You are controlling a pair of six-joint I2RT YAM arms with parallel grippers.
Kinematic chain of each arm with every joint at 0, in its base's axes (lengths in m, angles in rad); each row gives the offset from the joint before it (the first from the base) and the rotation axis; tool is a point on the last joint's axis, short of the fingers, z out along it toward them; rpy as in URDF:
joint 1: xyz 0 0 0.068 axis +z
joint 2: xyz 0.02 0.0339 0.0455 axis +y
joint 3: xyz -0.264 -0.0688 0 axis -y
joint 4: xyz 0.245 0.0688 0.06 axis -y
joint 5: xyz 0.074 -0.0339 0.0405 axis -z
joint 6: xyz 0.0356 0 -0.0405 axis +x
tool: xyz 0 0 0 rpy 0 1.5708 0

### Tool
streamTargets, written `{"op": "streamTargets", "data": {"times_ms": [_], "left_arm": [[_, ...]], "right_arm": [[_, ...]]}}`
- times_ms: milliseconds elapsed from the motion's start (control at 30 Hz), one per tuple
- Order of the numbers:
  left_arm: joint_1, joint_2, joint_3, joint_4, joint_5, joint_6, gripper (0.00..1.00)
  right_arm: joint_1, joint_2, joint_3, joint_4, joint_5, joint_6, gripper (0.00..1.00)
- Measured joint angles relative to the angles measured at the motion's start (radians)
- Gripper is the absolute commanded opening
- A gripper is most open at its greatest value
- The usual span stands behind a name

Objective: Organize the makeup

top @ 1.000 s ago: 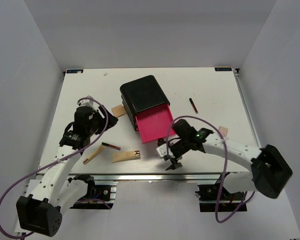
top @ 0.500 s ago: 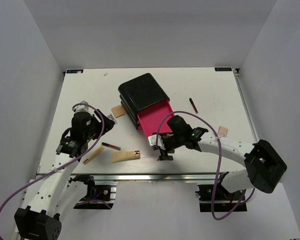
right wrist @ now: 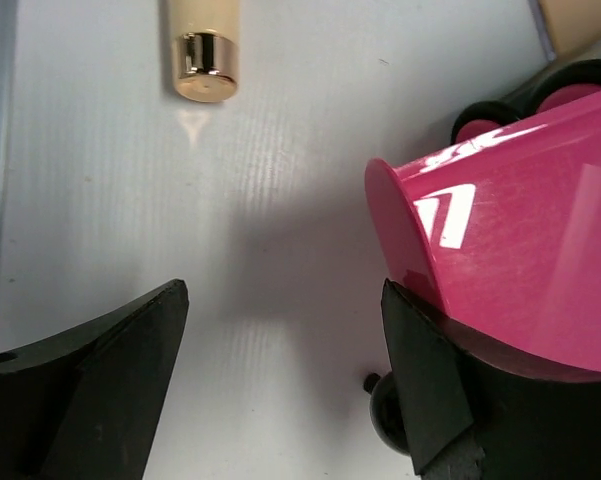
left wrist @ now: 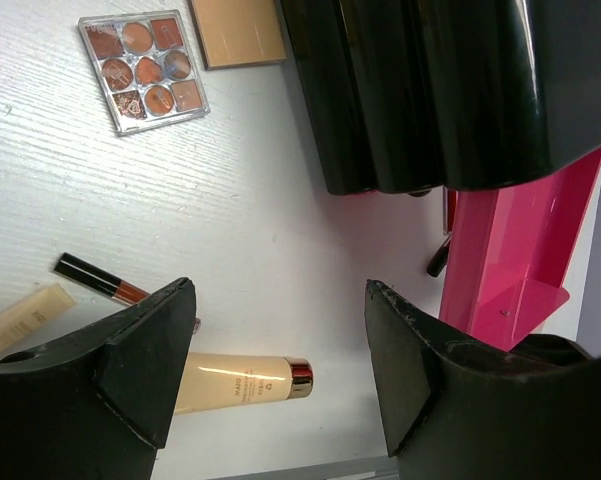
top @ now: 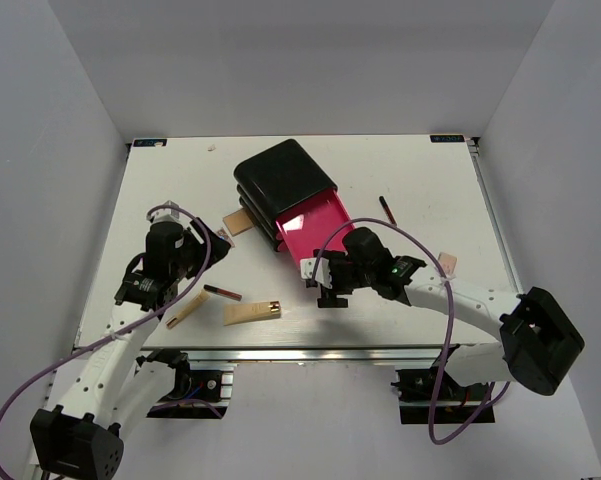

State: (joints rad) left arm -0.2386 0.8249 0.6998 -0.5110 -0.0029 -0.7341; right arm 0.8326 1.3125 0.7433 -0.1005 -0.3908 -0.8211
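3 lipsticks [top: 223,292], 2 beige tubes [top: 252,312], 1 box [top: 280,180] w/ drawer [top: 315,225]

I see a glossy black plastic box [top: 285,185] with a hot-pink plastic drawer [top: 315,232]. Left of the box, a square palette [left wrist: 143,71] shows brown and rust pans; a beige tube [left wrist: 235,383] is gold-capped.

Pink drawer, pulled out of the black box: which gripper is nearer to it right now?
Right. The right gripper sits at the pink drawer's front corner. The left gripper hangs off to the left of the black box, farther from the drawer.
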Motion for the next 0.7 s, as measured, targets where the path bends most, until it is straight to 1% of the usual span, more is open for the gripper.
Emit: {"op": "streamTargets", "data": {"times_ms": [133,233,333,433,467,500,533,600,633,700], "left_arm": [[0.000,-0.005,0.000,0.014,0.000,0.000,0.78],[0.000,-0.008,0.000,0.028,0.004,0.000,0.78],[0.000,-0.008,0.000,0.051,0.016,0.001,0.78],[0.000,0.001,0.000,0.105,0.030,0.013,0.78],[0.000,0.017,0.003,0.133,0.035,0.021,0.78],[0.000,0.043,0.015,0.154,0.042,0.032,0.78],[0.000,0.070,0.032,0.171,0.046,0.050,0.78],[0.000,0.200,0.118,0.215,0.057,0.086,0.79],[0.000,0.258,0.162,0.236,0.063,0.106,0.79],[0.000,0.379,0.269,0.271,0.072,0.158,0.79]], "right_arm": [[-0.007,-0.001,0.001,0.038,0.037,-0.006,0.84],[-0.018,-0.006,0.008,0.043,0.042,-0.013,0.82],[-0.047,-0.048,0.020,-0.003,-0.036,-0.053,0.79],[-0.068,-0.142,0.019,-0.082,-0.132,-0.104,0.76],[-0.069,-0.177,0.013,-0.098,-0.159,-0.111,0.73],[-0.069,-0.215,0.005,-0.121,-0.184,-0.113,0.70],[-0.069,-0.243,-0.002,-0.135,-0.199,-0.110,0.66],[-0.069,-0.287,-0.021,-0.166,-0.219,-0.091,0.61],[-0.072,-0.302,-0.030,-0.183,-0.219,-0.075,0.55],[-0.082,-0.324,-0.053,-0.198,-0.211,-0.045,0.48]]}}
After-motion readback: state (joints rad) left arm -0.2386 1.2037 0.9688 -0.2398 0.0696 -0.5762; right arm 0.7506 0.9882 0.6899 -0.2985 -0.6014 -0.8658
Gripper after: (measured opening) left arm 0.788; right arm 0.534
